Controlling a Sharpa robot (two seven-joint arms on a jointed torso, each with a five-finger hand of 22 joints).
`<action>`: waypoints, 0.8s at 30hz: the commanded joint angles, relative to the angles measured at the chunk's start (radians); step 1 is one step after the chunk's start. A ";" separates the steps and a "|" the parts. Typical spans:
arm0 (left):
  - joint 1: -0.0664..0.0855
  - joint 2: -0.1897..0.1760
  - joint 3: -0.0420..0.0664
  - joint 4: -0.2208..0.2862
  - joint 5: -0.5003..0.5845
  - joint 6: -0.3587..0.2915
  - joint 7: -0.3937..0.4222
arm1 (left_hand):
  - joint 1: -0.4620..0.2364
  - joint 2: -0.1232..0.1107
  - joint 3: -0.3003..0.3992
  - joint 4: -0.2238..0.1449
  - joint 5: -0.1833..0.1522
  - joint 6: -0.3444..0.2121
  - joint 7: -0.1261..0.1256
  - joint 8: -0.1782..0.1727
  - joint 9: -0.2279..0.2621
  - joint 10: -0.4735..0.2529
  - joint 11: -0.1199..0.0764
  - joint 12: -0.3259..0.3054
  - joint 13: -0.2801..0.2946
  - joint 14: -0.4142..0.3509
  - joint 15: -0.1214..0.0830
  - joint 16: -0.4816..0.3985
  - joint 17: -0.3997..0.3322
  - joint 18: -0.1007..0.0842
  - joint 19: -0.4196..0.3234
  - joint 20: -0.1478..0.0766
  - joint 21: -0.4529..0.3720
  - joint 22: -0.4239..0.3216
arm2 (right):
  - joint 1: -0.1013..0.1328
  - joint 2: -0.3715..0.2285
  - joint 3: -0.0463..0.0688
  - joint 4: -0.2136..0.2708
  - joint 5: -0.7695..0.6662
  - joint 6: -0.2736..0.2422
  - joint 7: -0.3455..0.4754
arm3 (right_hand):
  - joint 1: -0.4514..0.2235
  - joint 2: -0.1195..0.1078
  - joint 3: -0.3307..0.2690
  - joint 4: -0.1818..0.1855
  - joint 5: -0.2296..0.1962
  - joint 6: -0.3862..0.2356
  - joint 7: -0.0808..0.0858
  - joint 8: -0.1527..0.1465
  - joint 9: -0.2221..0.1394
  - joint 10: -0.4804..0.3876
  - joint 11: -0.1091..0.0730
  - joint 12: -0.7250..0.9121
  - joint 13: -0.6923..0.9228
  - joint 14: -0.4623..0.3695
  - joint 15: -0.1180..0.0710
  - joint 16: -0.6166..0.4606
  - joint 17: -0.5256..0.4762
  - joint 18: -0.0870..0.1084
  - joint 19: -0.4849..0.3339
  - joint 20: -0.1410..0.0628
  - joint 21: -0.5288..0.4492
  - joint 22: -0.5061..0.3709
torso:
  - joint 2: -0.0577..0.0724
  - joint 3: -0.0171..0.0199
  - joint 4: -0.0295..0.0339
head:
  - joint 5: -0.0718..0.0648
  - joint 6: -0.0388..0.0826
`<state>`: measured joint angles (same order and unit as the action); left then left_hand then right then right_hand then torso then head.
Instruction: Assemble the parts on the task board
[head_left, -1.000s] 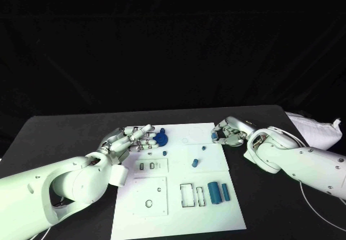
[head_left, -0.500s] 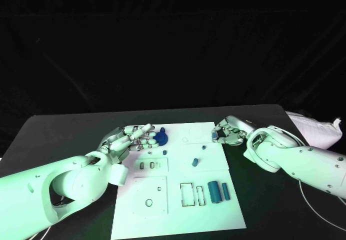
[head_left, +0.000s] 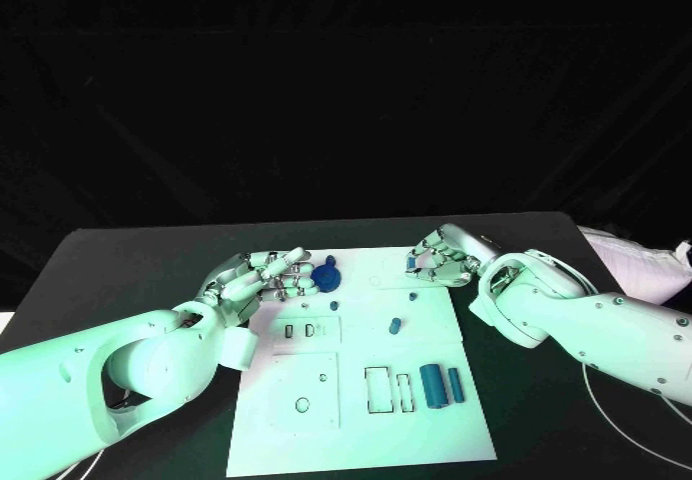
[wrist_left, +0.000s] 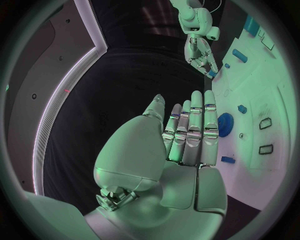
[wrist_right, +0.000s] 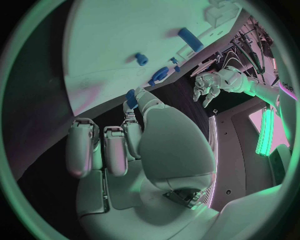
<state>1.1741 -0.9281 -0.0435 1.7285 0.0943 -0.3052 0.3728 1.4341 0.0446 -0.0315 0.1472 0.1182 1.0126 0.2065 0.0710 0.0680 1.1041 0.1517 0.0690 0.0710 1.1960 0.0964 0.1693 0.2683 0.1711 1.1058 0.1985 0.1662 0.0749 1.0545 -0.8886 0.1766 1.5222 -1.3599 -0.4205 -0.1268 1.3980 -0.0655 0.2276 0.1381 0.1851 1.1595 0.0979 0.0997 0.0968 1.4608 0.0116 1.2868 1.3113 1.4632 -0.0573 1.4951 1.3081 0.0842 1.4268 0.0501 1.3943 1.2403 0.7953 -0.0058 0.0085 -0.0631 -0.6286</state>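
Black bench (head_left: 130, 260) under dark drapes, and the flat white plastic task board (head_left: 353, 420) lies square in the middle of it. Over the board's far right corner the right silver hand (head_left: 437, 262) pinches a small blue plastic part (wrist_right: 131, 96) at its fingertips, other fingers curled in. Across the way, the left silver hand (head_left: 264, 281) hangs at the board's left edge, flat and spread, holding nothing, just beside a round blue toothed wheel (head_left: 326, 275) standing on the board. Near the middle sits a short blue peg (head_left: 395, 325), and two long blue bars (head_left: 441, 384) lie side by side near the right edge. For a clean placement, I'd say: keep the pinch firm, line the part up above its slot, come down straight. Rushing risks a crooked seat.
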 joint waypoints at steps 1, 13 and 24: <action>0.001 0.000 0.001 -0.010 0.000 0.018 0.012 | 0.013 0.000 0.000 -0.004 0.004 -0.004 0.001 -0.004 0.001 -0.006 0.000 -0.005 0.000 -0.007 -0.001 -0.004 0.001 0.011 -0.001 0.005 -0.004 -0.002 | 0.001 0.012 0.002 0.036 -0.062 -0.013 -0.098 | -0.004 0.000 0.001 -0.004 0.006 0.018 -0.014 0.001 -0.001 0.002 -0.010 -0.009 0.065 0.085 -0.008 -0.005 0.156 -0.017 -0.002 -0.006 0.003 0.000 | -0.009 -0.0056 0.0074 | 0.007 -0.009; 0.001 -0.007 0.001 -0.080 0.001 0.024 0.026 | 0.013 -0.001 0.001 -0.005 0.004 -0.005 0.002 -0.004 0.001 -0.007 0.000 -0.005 0.000 -0.008 0.000 -0.005 0.002 0.011 -0.001 0.005 -0.005 -0.002 | -0.050 0.135 0.000 0.137 -0.231 0.016 -0.187 | -0.001 0.001 0.005 -0.010 0.019 0.016 -0.014 -0.002 -0.001 0.003 -0.010 -0.010 0.065 0.084 -0.008 -0.008 0.152 -0.017 -0.001 -0.007 0.005 0.003 | -0.030 -0.0224 0.0168 | 0.031 -0.036; 0.001 -0.011 0.001 -0.097 0.013 0.019 0.036 | 0.013 -0.001 0.001 -0.005 0.004 -0.005 0.002 -0.004 0.001 -0.007 0.000 -0.005 0.000 -0.008 0.000 -0.005 0.002 0.011 -0.001 0.005 -0.005 -0.002 | -0.095 0.239 -0.023 0.106 -0.333 0.055 -0.218 | -0.005 -0.002 0.003 -0.010 0.024 0.016 -0.013 -0.004 -0.002 0.003 -0.009 -0.010 0.066 0.084 -0.008 -0.010 0.150 -0.017 0.000 -0.007 0.005 0.004 | -0.039 -0.0442 0.0315 | 0.034 -0.053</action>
<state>1.1745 -0.9405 -0.0432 1.6308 0.0986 -0.3033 0.3878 1.4341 0.0446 -0.0314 0.1473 0.1182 1.0125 0.2065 0.0711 0.0680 1.1041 0.1517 0.0690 0.0710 1.1960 0.0964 0.1693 0.2680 0.1711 1.1058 0.1985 0.1662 0.0742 0.9634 -0.6554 0.1546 1.6317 -1.6283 -0.4004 -0.3137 1.3975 -0.0663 0.2335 0.1322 0.2039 1.1588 0.0973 0.0893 0.0935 1.4627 0.0098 1.2796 1.3134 1.4668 -0.0607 1.4910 1.3078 0.0843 1.4267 0.0502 1.3943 1.2438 0.7585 -0.0433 0.0353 -0.0272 -0.6796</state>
